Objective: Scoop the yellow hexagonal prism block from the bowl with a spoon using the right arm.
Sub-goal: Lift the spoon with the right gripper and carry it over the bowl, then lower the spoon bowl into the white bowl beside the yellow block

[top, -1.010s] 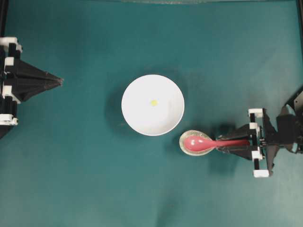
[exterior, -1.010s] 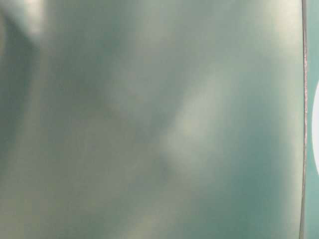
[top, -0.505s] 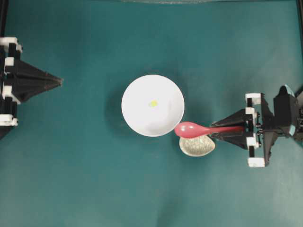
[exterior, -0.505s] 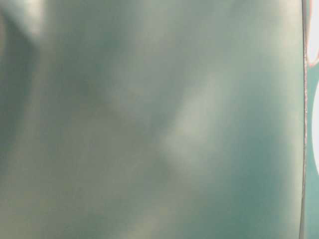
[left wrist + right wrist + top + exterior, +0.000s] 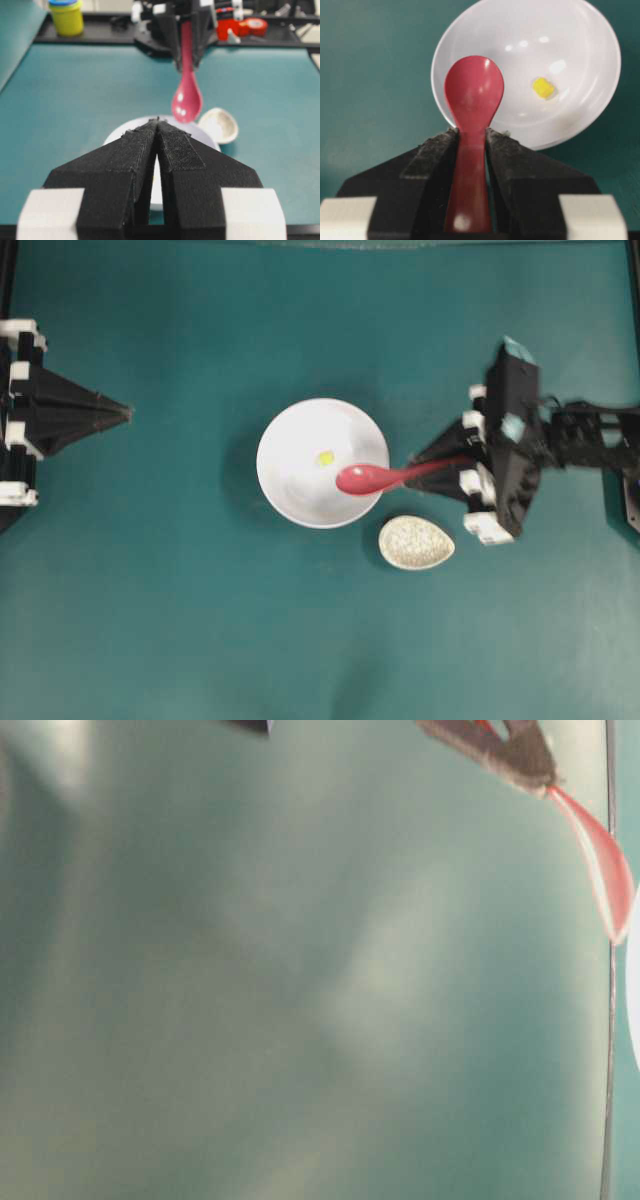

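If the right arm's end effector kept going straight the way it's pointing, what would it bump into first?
Probably the bowl. The right end effector points at it, and the spoon it grips already reaches over the rim near the yellow block. How high above is unclear.

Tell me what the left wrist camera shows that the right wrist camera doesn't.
Only the left wrist view shows the shut left gripper, the small speckled dish, and a yellow jar behind the table. Only the right wrist view shows the yellow block lying in the bowl. Both show the red spoon clamped by its handle in the right gripper, its scoop near the bowl.
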`<state>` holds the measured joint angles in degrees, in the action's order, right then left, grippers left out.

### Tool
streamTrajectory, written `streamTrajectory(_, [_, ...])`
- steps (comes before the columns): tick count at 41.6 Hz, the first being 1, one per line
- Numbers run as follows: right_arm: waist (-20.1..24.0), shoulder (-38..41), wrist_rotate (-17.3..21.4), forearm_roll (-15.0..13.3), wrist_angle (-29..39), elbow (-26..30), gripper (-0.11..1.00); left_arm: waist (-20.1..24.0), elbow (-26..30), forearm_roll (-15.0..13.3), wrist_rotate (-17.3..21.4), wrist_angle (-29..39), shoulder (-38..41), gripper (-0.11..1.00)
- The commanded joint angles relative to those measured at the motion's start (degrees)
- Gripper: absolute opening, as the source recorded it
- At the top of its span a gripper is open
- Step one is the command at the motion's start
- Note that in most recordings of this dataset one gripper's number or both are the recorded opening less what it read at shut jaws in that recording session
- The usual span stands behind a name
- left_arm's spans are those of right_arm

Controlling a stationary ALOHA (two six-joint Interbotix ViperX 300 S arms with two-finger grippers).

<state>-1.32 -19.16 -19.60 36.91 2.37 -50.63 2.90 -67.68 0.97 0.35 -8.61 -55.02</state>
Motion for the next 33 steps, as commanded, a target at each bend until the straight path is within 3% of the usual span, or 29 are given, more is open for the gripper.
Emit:
streamTrajectory(1, [-2.5, 1.1, -0.1, -0.2, 3.8, 3.5, 0.26, 0.6, 0.9, 0.1, 0.1, -0.3, 0.5, 0.0])
streamTrajectory(14, [-7.3, 9.0, 0.2, -2.0, 16.0, 11.8, 0.26, 1.8, 0.6, 0.1, 0.0, -0.3, 0.5, 0.0])
streamTrajectory(22, [-7.7, 12.5, 0.4, -5.1, 22.6, 15.9, 0.26, 1.8, 0.5, 0.1, 0.0, -0.3, 0.5, 0.0])
streamTrajectory(33, [-7.8, 13.8, 2.7, -10.1, 26.4, 17.7, 0.26, 1.8, 0.5, 0.1, 0.0, 0.1, 0.5, 0.0])
